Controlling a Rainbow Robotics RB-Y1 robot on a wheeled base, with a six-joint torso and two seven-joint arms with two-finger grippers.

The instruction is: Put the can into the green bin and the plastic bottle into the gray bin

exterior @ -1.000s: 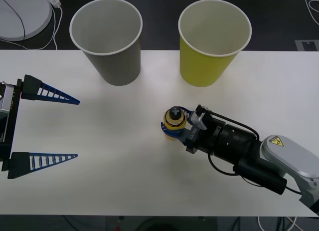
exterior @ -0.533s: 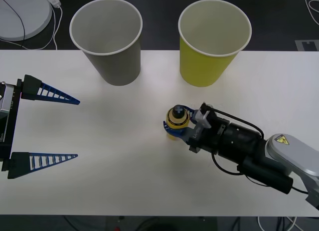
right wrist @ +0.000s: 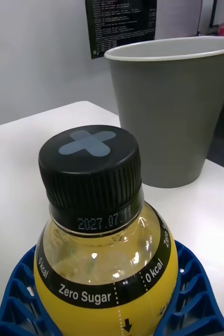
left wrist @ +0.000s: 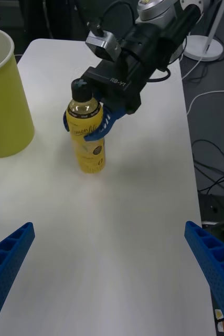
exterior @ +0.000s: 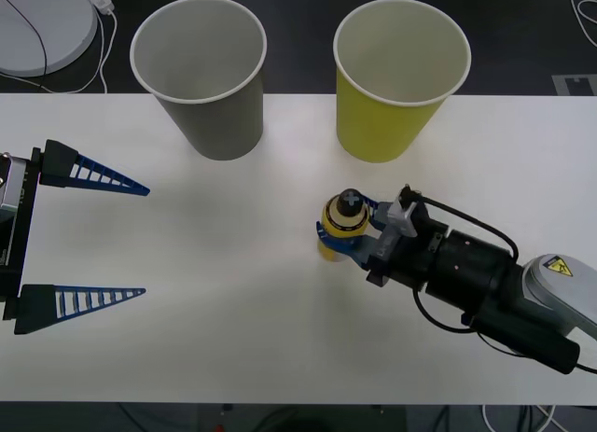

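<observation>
The plastic bottle (exterior: pixel 343 223) is yellow with a black cap and is held upright in the air near the table's middle. My right gripper (exterior: pixel 338 230) is shut on it just below the neck band, blue fingers wrapped around its shoulder. In the right wrist view the plastic bottle (right wrist: pixel 102 252) sits between my fingers, with the gray bin (right wrist: pixel 170 121) behind it. The gray bin (exterior: pixel 220 124) stands at the back left and the green bin (exterior: pixel 390 124) at the back right. My left gripper (exterior: pixel 145 241) waits open at the table's left. From its wrist I see the plastic bottle (left wrist: pixel 88 137), the right gripper (left wrist: pixel 88 126) and the green bin (left wrist: pixel 1 115). The can is out of view.
A white round device (exterior: pixel 42 21) with a cable lies on the floor beyond the table's back left corner. Bare white tabletop (exterior: pixel 224 264) spreads between my two arms. Cables (left wrist: pixel 216 178) lie on the floor beside the table's edge.
My right gripper has moved to the right and upward, carrying the plastic bottle with it. The left arm and both bins have stayed put.
</observation>
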